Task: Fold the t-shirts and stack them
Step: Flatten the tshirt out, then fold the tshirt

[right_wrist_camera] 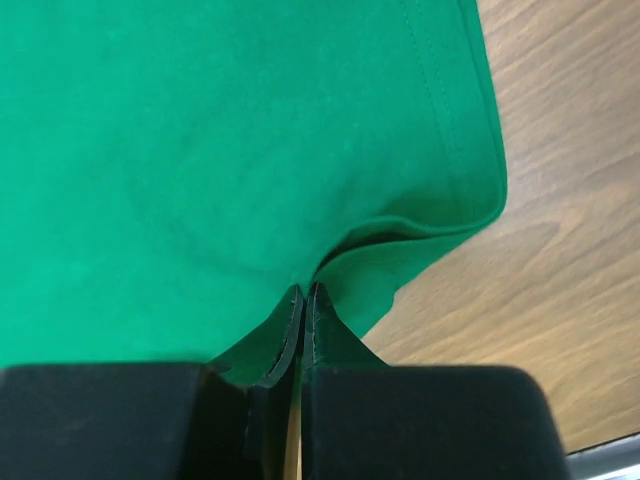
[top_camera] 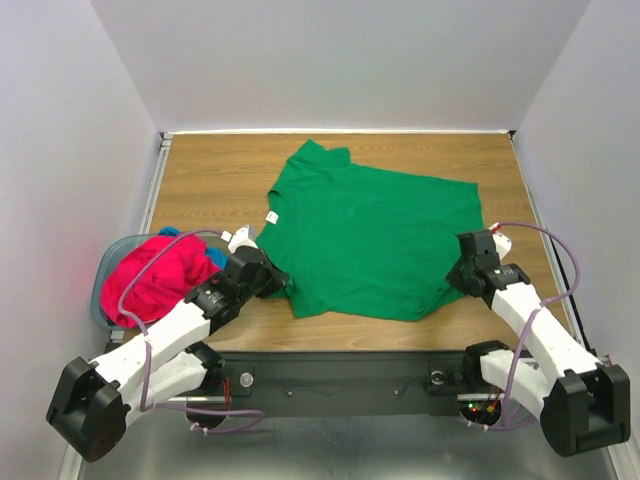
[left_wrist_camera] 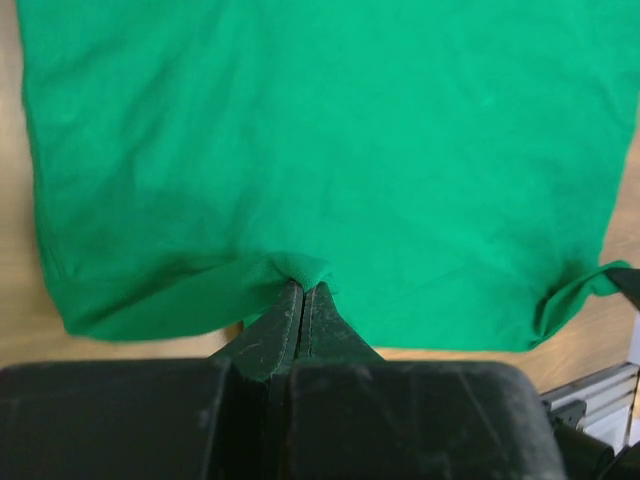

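Observation:
The green t-shirt (top_camera: pixel 370 235) lies spread on the wooden table, collar to the far left. My left gripper (top_camera: pixel 280 285) is shut on its near-left edge, pinching a fold of the green t-shirt (left_wrist_camera: pixel 300 150) between the jaws (left_wrist_camera: pixel 303 288). My right gripper (top_camera: pixel 458 272) is shut on its near-right hem; the green t-shirt (right_wrist_camera: pixel 220 150) bunches at the fingertips (right_wrist_camera: pixel 304 292). The pink-red t-shirt (top_camera: pixel 155 275) lies crumpled in the basket (top_camera: pixel 107 272) at the left, with a bit of the blue t-shirt (top_camera: pixel 215 257) showing under it.
The grey-blue basket sits at the table's left edge beside my left arm. White walls enclose the table on three sides. Bare wood (top_camera: pixel 210 180) shows at the far left and along the right edge (top_camera: pixel 515 195).

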Tool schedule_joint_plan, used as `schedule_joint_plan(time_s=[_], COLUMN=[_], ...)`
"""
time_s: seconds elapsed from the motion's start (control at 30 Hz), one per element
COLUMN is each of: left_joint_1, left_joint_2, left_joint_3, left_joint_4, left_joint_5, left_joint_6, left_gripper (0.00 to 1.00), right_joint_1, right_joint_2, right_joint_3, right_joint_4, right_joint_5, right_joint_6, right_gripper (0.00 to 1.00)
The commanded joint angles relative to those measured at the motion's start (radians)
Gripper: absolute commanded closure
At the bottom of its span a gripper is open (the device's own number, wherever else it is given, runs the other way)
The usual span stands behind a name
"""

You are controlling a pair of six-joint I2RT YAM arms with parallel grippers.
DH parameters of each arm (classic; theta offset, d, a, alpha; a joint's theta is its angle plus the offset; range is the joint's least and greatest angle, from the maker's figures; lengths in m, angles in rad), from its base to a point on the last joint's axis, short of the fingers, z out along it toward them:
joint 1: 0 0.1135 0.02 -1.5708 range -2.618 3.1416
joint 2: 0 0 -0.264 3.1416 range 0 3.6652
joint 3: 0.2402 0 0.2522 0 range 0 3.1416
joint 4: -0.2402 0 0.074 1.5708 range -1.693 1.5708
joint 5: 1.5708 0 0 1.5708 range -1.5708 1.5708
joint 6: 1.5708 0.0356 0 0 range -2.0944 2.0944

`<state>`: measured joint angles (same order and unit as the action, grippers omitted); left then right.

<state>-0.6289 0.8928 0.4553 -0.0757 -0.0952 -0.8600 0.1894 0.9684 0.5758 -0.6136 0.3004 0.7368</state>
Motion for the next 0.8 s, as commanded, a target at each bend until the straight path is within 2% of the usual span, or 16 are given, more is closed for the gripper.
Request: schedule_joint_plan(time_s=[0.0, 0.17, 0.37, 0.5, 0.77], left_joint_1=[-0.025, -0.026, -0.026, -0.023, 0.026], left_joint_2=[-0.063, -0.008, 0.144, 0.236, 0.37], left_joint_3=[-0.02, 0.049, 0.225, 0.307, 0.424], left_joint_4=[-0.038, -0.033, -0.062, -0.073, -0.059], left_joint_5=[-0.031, -0.04, -0.106, -0.164, -0.161], left_joint_6=[-0.071, -0.042, 0.006, 0.055, 0.136], left_gripper=[1.0, 1.0, 1.0, 1.0, 1.0], right_joint_1=[-0.007, -0.005, -0.005, -0.005, -0.01], right_joint_2=[-0.072, -0.077, -0.082, -0.031, 0.064], right_joint_3=[0.027, 0.068, 0.094, 0.142, 0.248], right_joint_4=[-0.029, -0.063, -0.112, -0.138, -0.137], right_joint_5=[-0.003, 0.008, 0.095, 0.144, 0.227], right_joint_6=[0.082, 0.078, 0.11, 0.13, 0.128], right_gripper=[1.0, 0.99, 1.0, 0.99, 0.99])
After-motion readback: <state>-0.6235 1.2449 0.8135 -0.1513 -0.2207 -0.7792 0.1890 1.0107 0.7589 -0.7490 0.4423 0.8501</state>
